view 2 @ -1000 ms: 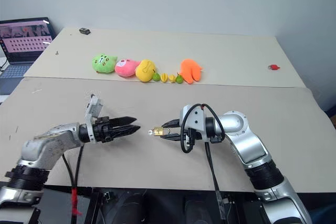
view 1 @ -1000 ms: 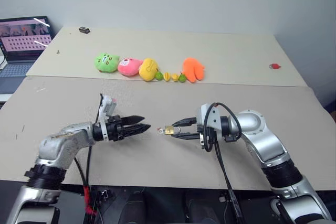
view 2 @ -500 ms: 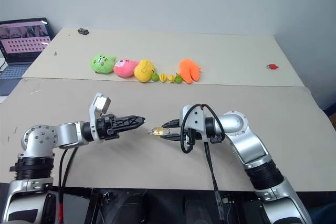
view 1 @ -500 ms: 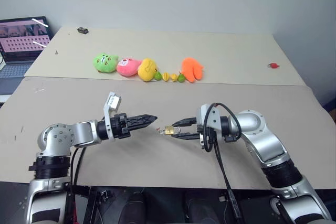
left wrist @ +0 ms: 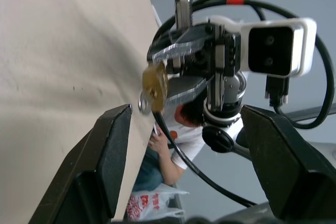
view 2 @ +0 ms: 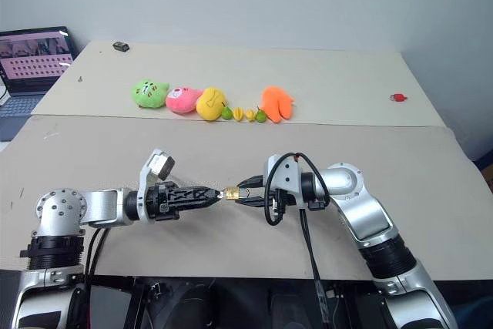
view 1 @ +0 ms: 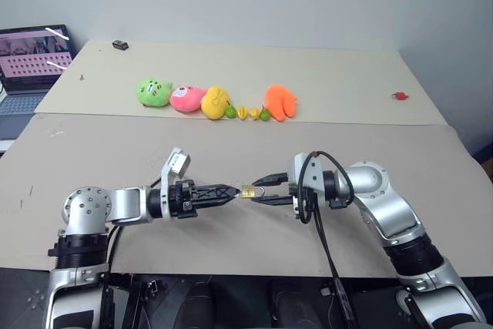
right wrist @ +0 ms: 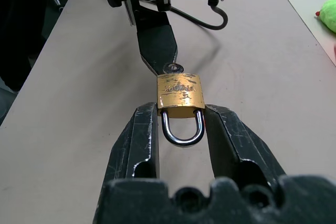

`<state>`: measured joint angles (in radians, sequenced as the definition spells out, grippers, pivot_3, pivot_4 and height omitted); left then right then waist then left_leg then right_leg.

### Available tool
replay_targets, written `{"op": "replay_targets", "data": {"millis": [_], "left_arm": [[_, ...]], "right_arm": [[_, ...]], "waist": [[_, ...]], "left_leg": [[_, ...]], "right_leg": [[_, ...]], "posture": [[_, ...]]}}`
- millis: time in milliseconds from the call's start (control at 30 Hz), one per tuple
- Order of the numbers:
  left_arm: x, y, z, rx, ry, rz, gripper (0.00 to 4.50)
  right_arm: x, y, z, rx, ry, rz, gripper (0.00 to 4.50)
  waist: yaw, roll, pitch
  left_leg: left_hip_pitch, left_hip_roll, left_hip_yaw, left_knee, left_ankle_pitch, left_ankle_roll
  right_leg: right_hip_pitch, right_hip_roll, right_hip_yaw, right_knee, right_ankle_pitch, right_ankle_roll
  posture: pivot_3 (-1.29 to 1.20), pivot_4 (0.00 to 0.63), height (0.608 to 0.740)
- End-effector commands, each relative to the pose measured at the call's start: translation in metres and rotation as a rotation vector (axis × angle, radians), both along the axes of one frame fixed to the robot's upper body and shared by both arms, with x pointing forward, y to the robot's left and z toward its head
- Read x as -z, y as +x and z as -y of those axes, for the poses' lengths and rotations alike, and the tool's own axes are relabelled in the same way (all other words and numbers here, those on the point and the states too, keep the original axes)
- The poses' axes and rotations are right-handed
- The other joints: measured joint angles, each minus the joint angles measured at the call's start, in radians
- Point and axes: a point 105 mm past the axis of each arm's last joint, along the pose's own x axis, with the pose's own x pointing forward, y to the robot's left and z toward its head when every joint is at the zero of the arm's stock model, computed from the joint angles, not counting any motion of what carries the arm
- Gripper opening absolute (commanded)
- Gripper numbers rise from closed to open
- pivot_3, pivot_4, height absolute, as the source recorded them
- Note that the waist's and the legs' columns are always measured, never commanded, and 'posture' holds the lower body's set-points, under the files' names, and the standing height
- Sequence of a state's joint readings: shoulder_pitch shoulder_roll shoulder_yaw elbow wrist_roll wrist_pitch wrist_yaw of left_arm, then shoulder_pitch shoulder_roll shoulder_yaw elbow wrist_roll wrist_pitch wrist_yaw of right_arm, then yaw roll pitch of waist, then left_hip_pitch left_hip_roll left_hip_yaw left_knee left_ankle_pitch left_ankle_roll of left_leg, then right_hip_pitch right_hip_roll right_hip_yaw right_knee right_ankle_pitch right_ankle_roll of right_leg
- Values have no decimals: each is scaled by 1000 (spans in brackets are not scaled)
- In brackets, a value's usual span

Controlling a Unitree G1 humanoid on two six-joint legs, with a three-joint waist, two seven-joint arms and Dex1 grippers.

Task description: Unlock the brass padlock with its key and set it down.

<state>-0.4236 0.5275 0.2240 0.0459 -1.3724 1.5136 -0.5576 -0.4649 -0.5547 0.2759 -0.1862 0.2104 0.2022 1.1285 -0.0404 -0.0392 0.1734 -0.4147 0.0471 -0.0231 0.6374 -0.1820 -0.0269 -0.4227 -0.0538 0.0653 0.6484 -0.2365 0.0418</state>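
The brass padlock (right wrist: 180, 94), small and gold with a silver shackle, hangs just above the beige table (view 1: 231, 152). My right gripper (view 1: 259, 189) is shut on it, one finger on each side of its body. A small silver key (right wrist: 171, 68) sticks out of the padlock's underside, its ring head facing my left gripper (view 1: 233, 190). That gripper points level at the padlock from the left and is open. In the left wrist view its fingers (left wrist: 113, 145) stand wide apart with the padlock (left wrist: 155, 85) just ahead. One left fingertip (right wrist: 156, 51) reaches the key head.
A row of plush toys lies on the far table: green (view 1: 156, 91), pink (view 1: 189, 98), yellow (view 1: 217, 102) and orange (view 1: 282, 102), with tiny fruits between the last two. A laptop (view 1: 31, 55) stands at the far left. A small red object (view 1: 401, 96) sits at the far right.
My left gripper has moved right toward the padlock and rolled about its own axis, and its tips now reach the key end. The right gripper and padlock have stayed still.
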Motion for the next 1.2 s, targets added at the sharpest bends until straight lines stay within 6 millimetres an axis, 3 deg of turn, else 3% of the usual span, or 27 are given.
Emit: {"op": "replay_targets", "data": {"millis": [33,233,333,533,1200], "left_arm": [[-7,3,-11,-41,1,26,3477],[-2,15,-20,-119,24,29,3477],[-3,14,-17,-109,14,31,2780],[-2,7,-8,-61,3,23,511],[-3,5,10,-32,-49,17,511]], "right_arm": [[-14,-2,-4,-26,20,68,899],[-14,-1,-4,-30,19,67,899],[-15,-1,-5,-34,18,69,899],[-16,-1,-5,-37,17,69,899],[-16,-4,-6,-46,17,65,899]], "waist": [[-1,0,0],[0,0,0],[0,0,0],[0,0,0],[1,0,0]], "left_leg": [[0,0,0,0,0,0],[0,0,0,0,0,0],[0,0,0,0,0,0],[0,0,0,0,0,0],[0,0,0,0,0,0]], "right_leg": [[0,0,0,0,0,0],[0,0,0,0,0,0],[0,0,0,0,0,0],[0,0,0,0,0,0],[0,0,0,0,0,0]], "posture": [[0,150,722],[0,150,722],[0,150,722],[0,150,722],[0,150,722]]}}
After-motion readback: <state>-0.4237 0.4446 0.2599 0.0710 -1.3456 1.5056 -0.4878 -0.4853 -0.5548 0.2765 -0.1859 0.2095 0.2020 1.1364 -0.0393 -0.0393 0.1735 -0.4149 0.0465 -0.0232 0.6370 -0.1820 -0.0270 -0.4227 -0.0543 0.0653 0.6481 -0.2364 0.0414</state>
